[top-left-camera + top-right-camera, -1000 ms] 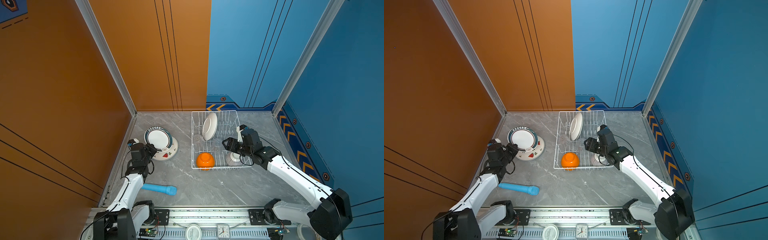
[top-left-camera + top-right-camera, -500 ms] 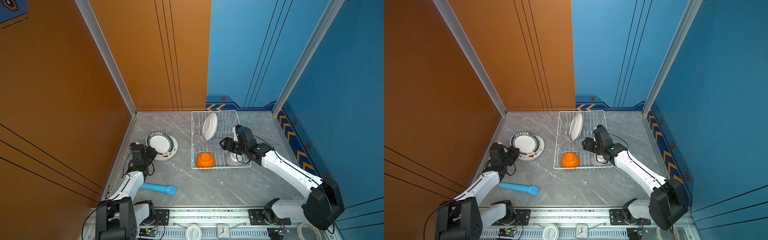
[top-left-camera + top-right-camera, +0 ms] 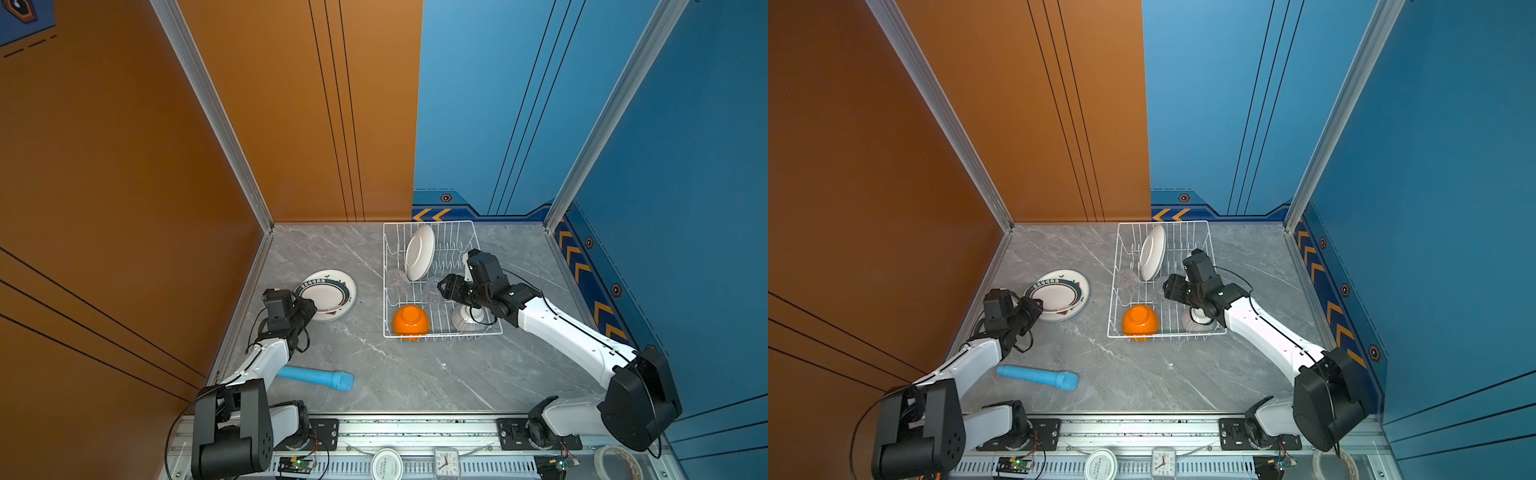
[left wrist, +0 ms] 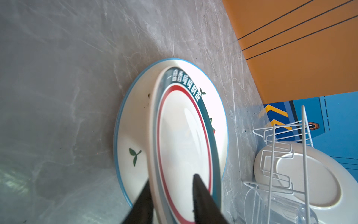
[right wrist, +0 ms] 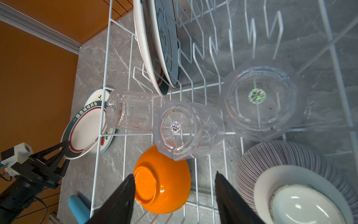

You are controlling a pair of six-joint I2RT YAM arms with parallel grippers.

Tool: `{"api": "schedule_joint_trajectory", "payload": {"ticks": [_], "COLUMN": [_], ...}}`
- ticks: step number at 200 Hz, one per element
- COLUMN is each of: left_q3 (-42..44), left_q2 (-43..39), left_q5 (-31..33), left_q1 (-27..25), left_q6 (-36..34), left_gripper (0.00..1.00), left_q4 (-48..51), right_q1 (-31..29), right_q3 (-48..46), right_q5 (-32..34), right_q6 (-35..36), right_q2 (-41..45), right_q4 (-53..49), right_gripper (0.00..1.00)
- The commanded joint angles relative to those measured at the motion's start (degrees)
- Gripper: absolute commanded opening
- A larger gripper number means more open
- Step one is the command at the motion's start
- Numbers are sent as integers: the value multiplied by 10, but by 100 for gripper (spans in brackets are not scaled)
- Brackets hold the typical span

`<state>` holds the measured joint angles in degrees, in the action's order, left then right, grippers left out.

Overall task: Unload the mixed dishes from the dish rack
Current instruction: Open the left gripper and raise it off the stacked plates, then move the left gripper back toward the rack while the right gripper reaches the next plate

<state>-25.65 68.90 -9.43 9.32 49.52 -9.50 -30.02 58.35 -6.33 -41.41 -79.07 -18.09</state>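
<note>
1 plate (image 4: 184, 145) rim between parted left gripper (image 4: 172, 178); right gripper (image 5: 174, 173) wide near tumbler (image 5: 186, 130).

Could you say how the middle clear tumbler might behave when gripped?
The middle clear tumbler looks smooth and glossy, so it is probably slippery. It rests tilted on the dish rack wires, so a nudge may tip it.

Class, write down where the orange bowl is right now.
In both top views the orange bowl sits in the near left corner of the dish rack, with the grey-striped bowl beside it on its right.
</note>
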Motion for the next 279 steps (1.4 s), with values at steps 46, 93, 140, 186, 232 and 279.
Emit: {"api": "schedule_joint_trajectory", "payload": {"ticks": [46,93,140,186,232,279], "left_q3": [-21,-16,-49,-60,-116,-201], "left_q2": [-15,-45,-95,-178,-225,-166], "left_q5": [22,15,6,-7,80,119], "left_q1": [-16,-47,-105,-168,-232,-253], "left_q6": [-22,-11,-16,-28,-114,-130], "left_gripper": [98,98,98,98,98,98], "left_q4": [88,115,177,229,286,280], "right_q1": [-3,-5,-9,-7,13,39], "right_q3": [36,45,58,95,160,215], "right_q5": [24,32,17,-12,-46,-78], "right_q6": [-26,-39,-54,-46,-21,-6], "right_q2": [-19,-19,-29,-67,-130,-180], "right_q4": [-14,-16,-15,-15,-16,-16], "right_gripper": [65,65,64,57,51,46]}}
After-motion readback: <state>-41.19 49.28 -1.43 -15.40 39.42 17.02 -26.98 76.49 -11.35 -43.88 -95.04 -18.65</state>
